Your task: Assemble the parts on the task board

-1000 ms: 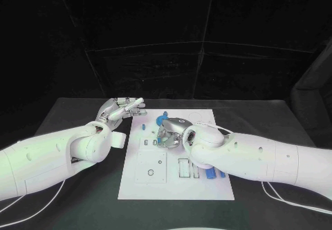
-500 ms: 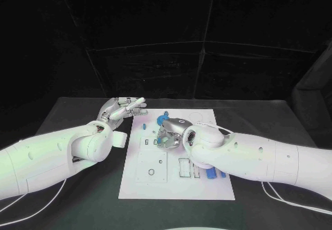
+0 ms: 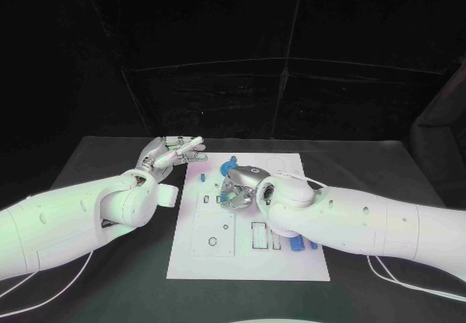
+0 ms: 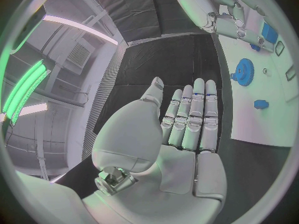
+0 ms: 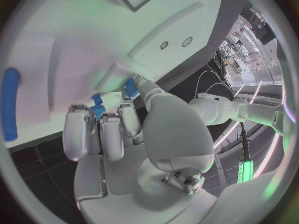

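- The white task board (image 3: 248,252) is seen lying flat in the middle of the black surface (image 3: 107,151), with its long side running away from the robot.
- The left robot hand (image 3: 171,154) is held above the surface just beside the board's far left corner; its fingers are stretched out straight and side by side, apart from the thumb, and nothing is held in it.
- In the left wrist view, the same hand (image 4: 187,119) is shown with its flat palm and extended fingers over the dark surface, next to the board's edge.
- The right robot hand (image 3: 243,186) is lowered onto the far half of the board, with its fingers curled down.
- In the right wrist view, a small blue part (image 5: 97,109) is seen between the curled fingertips of the right hand (image 5: 118,134), right against the board; whether it is truly pinched cannot be told.
- A blue gear-shaped part (image 3: 229,165) is placed on the board just beyond the right hand, and a small blue part (image 3: 200,179) lies near the board's left edge.
- Long blue parts (image 3: 294,243) are laid side by side on the near half of the board, partly covered by the right forearm.
- Rectangular and round cut-outs (image 3: 258,235) are visible in the board's near half.
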Available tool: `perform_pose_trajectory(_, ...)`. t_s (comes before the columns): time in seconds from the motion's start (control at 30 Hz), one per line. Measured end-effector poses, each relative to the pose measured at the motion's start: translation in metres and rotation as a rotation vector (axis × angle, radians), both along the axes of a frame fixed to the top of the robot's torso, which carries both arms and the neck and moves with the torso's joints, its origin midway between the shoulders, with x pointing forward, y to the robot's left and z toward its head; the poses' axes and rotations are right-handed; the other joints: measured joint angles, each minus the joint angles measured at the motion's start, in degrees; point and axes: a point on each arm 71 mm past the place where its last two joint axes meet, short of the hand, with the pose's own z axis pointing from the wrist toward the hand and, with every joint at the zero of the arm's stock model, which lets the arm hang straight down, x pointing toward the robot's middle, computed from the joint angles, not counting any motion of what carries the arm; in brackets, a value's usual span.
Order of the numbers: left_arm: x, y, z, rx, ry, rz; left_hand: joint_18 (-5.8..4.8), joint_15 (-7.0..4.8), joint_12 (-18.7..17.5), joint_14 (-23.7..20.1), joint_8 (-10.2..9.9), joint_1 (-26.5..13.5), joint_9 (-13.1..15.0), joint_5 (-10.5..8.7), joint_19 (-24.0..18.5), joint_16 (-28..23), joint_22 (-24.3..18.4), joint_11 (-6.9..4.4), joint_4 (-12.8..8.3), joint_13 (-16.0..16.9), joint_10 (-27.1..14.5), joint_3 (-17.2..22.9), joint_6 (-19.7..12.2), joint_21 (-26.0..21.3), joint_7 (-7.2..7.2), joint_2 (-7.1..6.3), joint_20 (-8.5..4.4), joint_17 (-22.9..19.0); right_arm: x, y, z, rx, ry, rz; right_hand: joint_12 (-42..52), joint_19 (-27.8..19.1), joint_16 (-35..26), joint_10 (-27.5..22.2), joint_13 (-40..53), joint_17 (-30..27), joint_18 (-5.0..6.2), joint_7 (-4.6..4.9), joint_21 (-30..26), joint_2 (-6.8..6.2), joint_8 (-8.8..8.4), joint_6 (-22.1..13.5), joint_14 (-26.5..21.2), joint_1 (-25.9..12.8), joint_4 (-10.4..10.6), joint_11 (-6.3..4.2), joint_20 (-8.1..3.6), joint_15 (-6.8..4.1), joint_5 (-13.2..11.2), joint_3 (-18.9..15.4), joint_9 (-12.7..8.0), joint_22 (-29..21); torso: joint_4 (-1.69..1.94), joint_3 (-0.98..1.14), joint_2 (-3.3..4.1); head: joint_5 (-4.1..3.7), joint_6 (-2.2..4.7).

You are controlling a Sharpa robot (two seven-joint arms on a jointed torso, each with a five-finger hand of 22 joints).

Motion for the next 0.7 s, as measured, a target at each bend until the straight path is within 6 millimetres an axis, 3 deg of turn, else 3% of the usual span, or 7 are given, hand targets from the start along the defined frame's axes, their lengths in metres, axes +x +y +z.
perform_pose_trajectory(0.1,0.0,0.0,0.0,0.0,0.0,0.0,0.0,0.0,-0.23,0.0,0.0,0.0,0.0,0.0,0.0,0.0,-0.06,0.0,0.0,0.0,0.0,0.0,0.15,0.0,0.15,0.0,0.0,0.0,0.0,0.0,-0.001,0.004,-0.003,-0.006,-1.74,-0.31,0.0,-1.51,-0.81,0.0,0.0,0.37,-0.07,-0.96,-0.68,-1.76,-0.09,-0.96,0.79,0.35,0.31,0.31,-0.36,-1.43,-0.13,-0.24,0.0,0.01,0.0,0.04,0.01)
perform_pose_trajectory(0.2,0.0,0.0,0.0,0.0,0.0,0.001,0.0,0.0,-0.23,0.0,0.0,0.0,0.0,0.0,0.0,0.0,-0.06,0.0,0.0,0.0,0.0,0.0,0.15,0.0,0.15,0.0,0.0,0.0,-0.001,-0.001,-0.001,0.018,-0.011,-0.017,-4.42,-0.38,-0.18,-3.78,-3.35,0.0,0.0,1.18,-0.27,-2.34,-0.86,-5.27,-0.01,-2.33,2.83,1.12,1.04,1.03,1.86,-5.7,-0.18,-0.58,0.0,0.02,0.01,0.05,-0.02)
perform_pose_trajectory(0.3,0.0,0.001,0.0,0.001,0.001,0.001,0.0,-0.18,-0.23,1.02,0.0,0.23,0.0,0.0,0.13,0.0,-0.06,-0.34,-0.33,0.0,0.59,-0.02,0.49,0.0,-0.19,0.23,-0.13,0.22,-0.002,-0.004,0.001,0.051,-0.034,-0.03,-5.14,-0.92,-0.68,-4.81,-4.55,0.0,0.0,1.69,-0.85,-1.89,-0.86,-7.18,-0.1,-1.86,5.09,1.73,1.57,1.53,3.75,-10.56,-0.1,-1.4,0.0,0.03,0.01,0.12,-0.03)
perform_pose_trajectory(0.53,0.0,0.005,-0.001,0.023,0.003,0.003,0.0,-3.7,0.51,12.38,0.0,-0.13,0.0,0.0,8.13,5.07,1.97,-2.8,-0.9,0.55,7.36,-0.88,2.73,4.83,-1.86,0.58,-3.5,4.06,-0.01,-0.017,0.013,0.16,-0.107,-0.002,-5.5,-1.54,-0.97,-5.7,-5.67,0.04,0.0,2.25,-1.73,-0.86,-0.32,-9.25,-0.02,2.01,7.85,2.22,2.2,1.86,4.32,-15.31,-0.09,-3.36,-0.01,0.1,-0.01,0.42,0.04)
perform_pose_trajectory(0.63,0.0,0.007,-0.002,0.049,0.008,-0.001,-0.01,-6.44,1.77,19.55,0.0,-0.54,0.11,0.0,14.51,11.79,4.35,-4.81,-0.68,1.34,12.25,-1.39,4.18,9.72,-3.31,1.0,-6.29,8.92,-0.016,-0.029,0.019,0.212,-0.13,0.029,-5.5,-1.78,-1.27,-5.76,-5.67,0.04,0.0,2.25,-2.0,-0.21,0.44,-9.25,-0.11,3.5,8.14,2.17,2.34,1.95,3.86,-15.89,0.11,-3.84,-0.03,0.08,-0.04,0.45,0.1)
perform_pose_trajectory(0.67,0.0,0.008,-0.002,0.06,0.012,-0.005,-0.01,-6.99,2.23,20.09,0.0,-0.67,0.19,0.0,16.32,16.34,5.3,-5.46,-0.65,1.72,13.97,-1.62,4.78,11.52,-3.91,1.13,-7.22,13.02,-0.018,-0.034,0.021,0.227,-0.132,0.035,-5.5,-2.56,-1.85,-5.94,-5.72,0.04,0.01,2.03,-2.72,0.37,1.05,-8.75,-0.11,4.16,8.14,1.98,2.21,1.94,4.04,-15.89,0.27,-5.17,-0.04,0.07,-0.07,0.45,0.12)
perform_pose_trajectory(0.7,0.0,0.009,-0.003,0.08,0.018,-0.012,-0.02,-7.83,3.03,20.22,0.0,-0.96,0.31,0.17,18.22,25.86,6.53,-6.28,-0.9,2.38,16.03,-2.15,5.44,13.74,-4.57,0.84,-8.05,21.85,-0.018,-0.042,0.025,0.246,-0.133,0.04,-5.5,-3.31,-2.47,-6.11,-5.8,0.04,0.48,1.71,-3.43,0.95,1.71,-7.87,-0.11,4.74,7.95,1.81,2.03,1.95,4.39,-16.08,0.45,-6.48,-0.04,0.07,-0.08,0.47,0.13)
